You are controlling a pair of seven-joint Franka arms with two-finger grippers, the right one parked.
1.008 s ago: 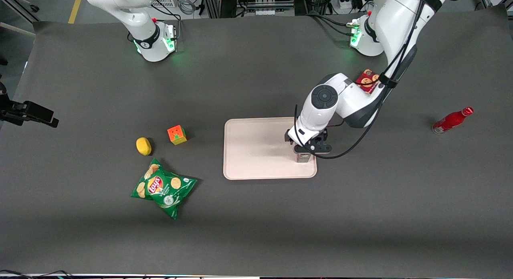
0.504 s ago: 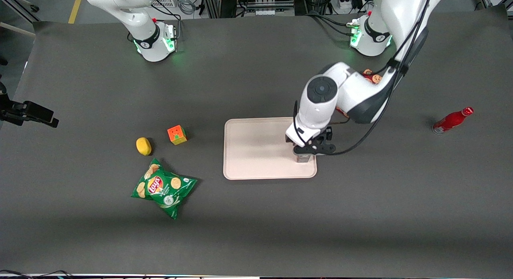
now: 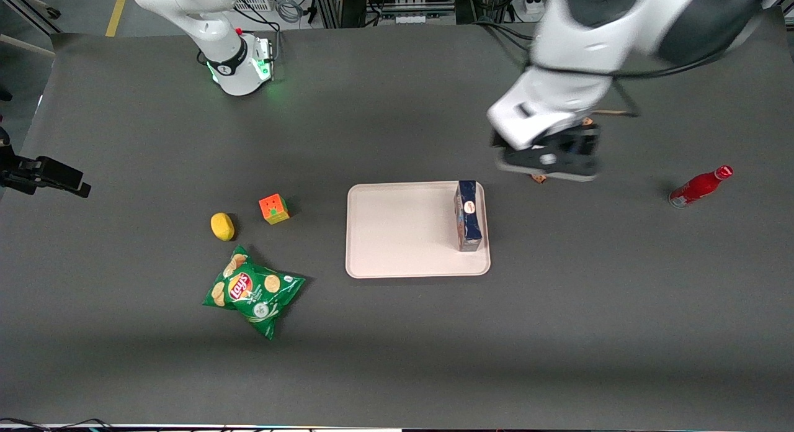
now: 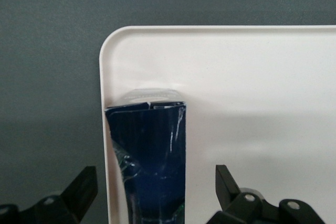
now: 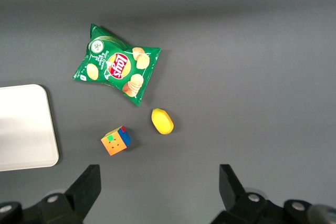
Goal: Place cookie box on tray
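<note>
Cookie box (image 3: 469, 215), navy carton on tray (image 3: 397, 233), gripper (image 3: 546, 165) raised, fingers apart

Dark grey matte table cover (image 3: 397, 357) fills the scene, with a soft shadow band across it nearer the front camera. Above its edge are pale grey floor (image 3: 74, 10), a yellow floor stripe (image 3: 118, 10), black metal racks (image 3: 347, 4) and loose grey cables (image 3: 288, 10).

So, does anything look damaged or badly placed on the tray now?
The cookie box stands on the tray, pressed against its rim, not centred. Its wrapping looks creased and scuffed. The open claw hangs clear above the table.
</note>
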